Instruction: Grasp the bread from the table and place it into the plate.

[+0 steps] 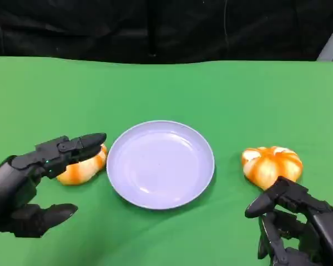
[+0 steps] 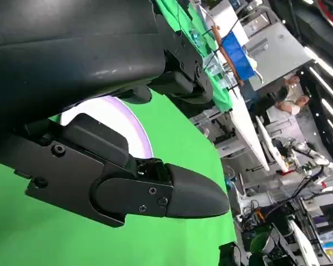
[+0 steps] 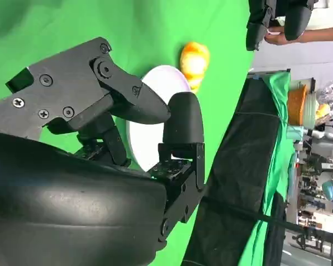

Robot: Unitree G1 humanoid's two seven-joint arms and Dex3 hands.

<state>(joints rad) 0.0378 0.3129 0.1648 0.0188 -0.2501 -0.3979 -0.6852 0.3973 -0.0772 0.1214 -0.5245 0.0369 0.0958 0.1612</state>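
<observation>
- The plate, pale lilac and round, sits in the middle of the green counter, with bare cloth around most of its rim.
- One bread lies just beside the plate's left edge, partly under the fingers of the left hand; whether bread and rim touch I cannot tell.
- The left hand hangs over that bread with fingers spread, upper fingers stretched above the loaf and the thumb lower, near the front edge of the counter; it holds nothing.
- A second bread (orange with pale stripes) rests to the right of the plate, a strip of open green between them.
- The right hand sits at the lower right, just in front of this second bread, fingers nearly closed and holding nothing.
- Behind the plate the counter runs bare to its far edge, where a black curtain hangs.
- In the left wrist view, the room beyond holds more tables, equipment and a seated person.
</observation>
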